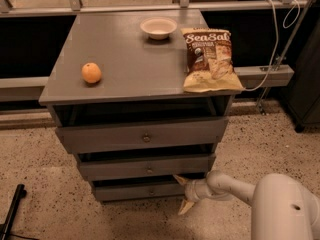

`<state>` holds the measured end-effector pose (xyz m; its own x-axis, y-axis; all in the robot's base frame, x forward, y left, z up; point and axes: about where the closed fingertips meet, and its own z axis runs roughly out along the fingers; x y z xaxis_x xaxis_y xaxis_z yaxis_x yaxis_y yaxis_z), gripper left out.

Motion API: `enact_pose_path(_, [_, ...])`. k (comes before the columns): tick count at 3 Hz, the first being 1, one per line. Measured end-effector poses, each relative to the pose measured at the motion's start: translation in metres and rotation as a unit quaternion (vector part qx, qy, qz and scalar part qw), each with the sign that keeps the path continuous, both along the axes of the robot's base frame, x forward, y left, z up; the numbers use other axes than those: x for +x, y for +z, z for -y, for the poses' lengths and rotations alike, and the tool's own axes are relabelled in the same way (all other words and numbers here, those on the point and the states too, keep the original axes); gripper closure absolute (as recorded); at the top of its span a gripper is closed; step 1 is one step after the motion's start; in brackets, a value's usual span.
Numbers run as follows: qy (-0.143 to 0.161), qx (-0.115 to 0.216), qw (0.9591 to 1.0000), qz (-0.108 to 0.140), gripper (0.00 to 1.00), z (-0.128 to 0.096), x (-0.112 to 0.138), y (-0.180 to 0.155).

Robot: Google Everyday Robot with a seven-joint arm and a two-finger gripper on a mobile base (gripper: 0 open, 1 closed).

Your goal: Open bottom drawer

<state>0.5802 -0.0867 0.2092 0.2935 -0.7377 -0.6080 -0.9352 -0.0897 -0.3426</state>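
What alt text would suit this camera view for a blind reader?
A robot's white claw, open, sits at the right end of the bottom drawer of a grey cabinet. On top lie an orange, a small bowl and a chip bag.

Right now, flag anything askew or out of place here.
Only the chip bag: its corner hangs over the front right edge of the cabinet top. The gripper is open beside the right end of the bottom drawer.
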Motion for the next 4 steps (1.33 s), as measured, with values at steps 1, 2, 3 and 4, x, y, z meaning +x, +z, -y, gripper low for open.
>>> enact_pose_path(1, [-0.014,-0.004,0.9999,-0.004,0.0,0.001,0.012,-0.019])
enact_pose_path(2, [-0.031,-0.018,0.9993,-0.013,0.0,0.006,0.019,-0.038])
enact_pose_path(3, [-0.043,-0.028,0.9986,-0.014,0.18,0.01,0.026,-0.045])
enact_pose_path(4, [-0.04,-0.028,0.9987,-0.013,0.49,0.009,0.024,-0.043])
